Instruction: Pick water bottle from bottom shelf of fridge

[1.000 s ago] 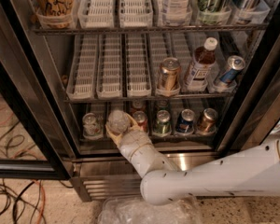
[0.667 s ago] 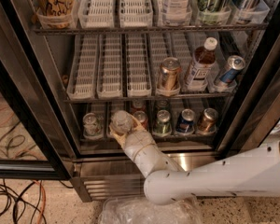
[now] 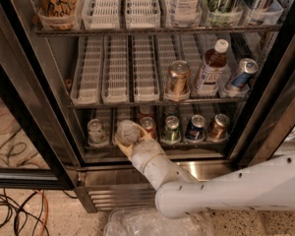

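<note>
The gripper (image 3: 132,140) clasps the water bottle (image 3: 128,130) between its tan fingers (image 3: 144,134) at the front of the bottom shelf (image 3: 206,143) of the open fridge (image 3: 201,167). The white arm (image 3: 226,188) reaches in from lower right. A clear container (image 3: 96,131) stands one lane left of the bottle, and cans (image 3: 171,130) fill the lanes to its right.

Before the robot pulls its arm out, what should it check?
1. Gripper is at the water bottle on the bottom shelf: ok.
2. Bottle is held tight: cannot tell.
3. Fridge is open in front of the arm: ok.
4. Red can on the bottle's right is not touching it: cannot tell.
5. Clear container on its left stands apart: ok.
</note>
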You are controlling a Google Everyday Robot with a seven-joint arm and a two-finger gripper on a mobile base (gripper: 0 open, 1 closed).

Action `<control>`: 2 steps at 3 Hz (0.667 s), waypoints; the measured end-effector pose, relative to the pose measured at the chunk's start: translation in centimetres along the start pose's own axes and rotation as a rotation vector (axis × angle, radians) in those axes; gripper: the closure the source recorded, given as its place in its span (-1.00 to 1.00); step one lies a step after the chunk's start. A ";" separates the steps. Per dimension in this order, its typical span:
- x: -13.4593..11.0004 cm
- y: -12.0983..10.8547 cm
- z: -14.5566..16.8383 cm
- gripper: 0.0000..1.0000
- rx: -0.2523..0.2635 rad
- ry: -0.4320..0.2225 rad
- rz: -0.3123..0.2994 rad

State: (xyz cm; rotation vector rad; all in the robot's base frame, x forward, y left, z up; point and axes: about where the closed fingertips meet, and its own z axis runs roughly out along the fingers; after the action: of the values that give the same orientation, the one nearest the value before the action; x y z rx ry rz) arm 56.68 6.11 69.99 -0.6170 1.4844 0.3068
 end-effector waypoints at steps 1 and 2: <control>0.0 0.9 -1.9 1.00 -0.082 0.026 -0.021; -0.7 1.6 -4.1 1.00 -0.166 0.052 -0.050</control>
State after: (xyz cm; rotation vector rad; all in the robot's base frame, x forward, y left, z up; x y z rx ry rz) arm 52.28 5.27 70.52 -0.7985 1.5009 0.3802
